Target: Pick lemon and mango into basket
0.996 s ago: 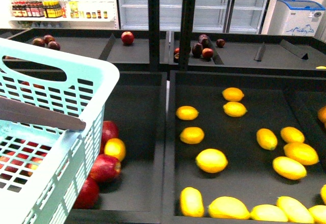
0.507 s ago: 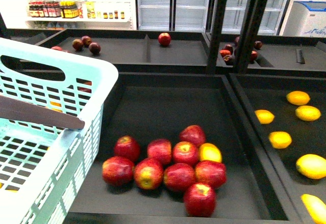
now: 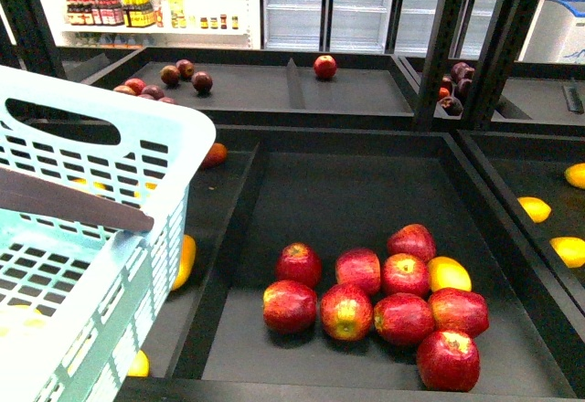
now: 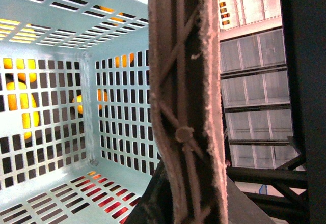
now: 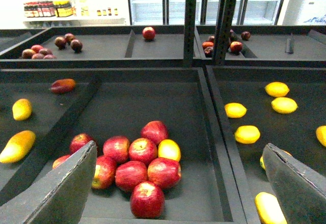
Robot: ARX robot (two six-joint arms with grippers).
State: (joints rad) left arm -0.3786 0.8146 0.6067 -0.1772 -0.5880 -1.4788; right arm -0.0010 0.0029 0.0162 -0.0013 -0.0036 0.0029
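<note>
The right gripper (image 5: 179, 146) is showing two broad, wedge-shaped fingers (image 5: 56, 193) in dark charcoal grey. Their flat faces are looking matte and faintly grainy, and a thin paler line is running along each upper edge where light is catching it. The corners are appearing softly rounded. The left gripper (image 4: 196, 206) is showing only slivers of its fingers (image 4: 249, 208): the same dull dark grey, one side falling into near-black shadow, too little for finer detail.
</note>
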